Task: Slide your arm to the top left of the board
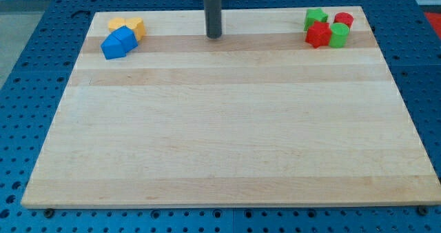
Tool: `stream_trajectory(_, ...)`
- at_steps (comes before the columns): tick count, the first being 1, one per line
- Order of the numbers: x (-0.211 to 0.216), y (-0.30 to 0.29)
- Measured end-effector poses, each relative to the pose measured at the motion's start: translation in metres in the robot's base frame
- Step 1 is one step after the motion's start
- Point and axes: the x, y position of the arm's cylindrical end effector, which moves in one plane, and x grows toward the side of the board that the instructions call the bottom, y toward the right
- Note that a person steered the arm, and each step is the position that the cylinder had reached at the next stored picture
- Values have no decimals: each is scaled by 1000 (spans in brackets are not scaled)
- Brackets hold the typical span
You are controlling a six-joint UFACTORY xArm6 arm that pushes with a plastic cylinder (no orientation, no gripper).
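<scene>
My tip point(213, 36) stands near the top edge of the wooden board point(220, 123), at about the middle of its width. At the view's top left lies a cluster of blocks: two blue blocks point(118, 43) with two orange-yellow blocks point(128, 25) just behind them. My tip is well to the right of this cluster and apart from it. At the view's top right lies a second cluster: a green block point(315, 16), a red cylinder point(343, 18), a red star-like block point(318, 35) and a green cylinder point(338, 35). My tip is well to the left of these.
The board rests on a blue perforated table point(41, 54) that surrounds it on all sides. The dark rod rises out of the view's top edge.
</scene>
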Motion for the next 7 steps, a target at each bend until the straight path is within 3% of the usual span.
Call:
stream_trajectory(4,-13,-41)
stream_trajectory(5,-28,-43)
stream_trajectory(6,-71,-55)
stream_trajectory(7,-72,-64)
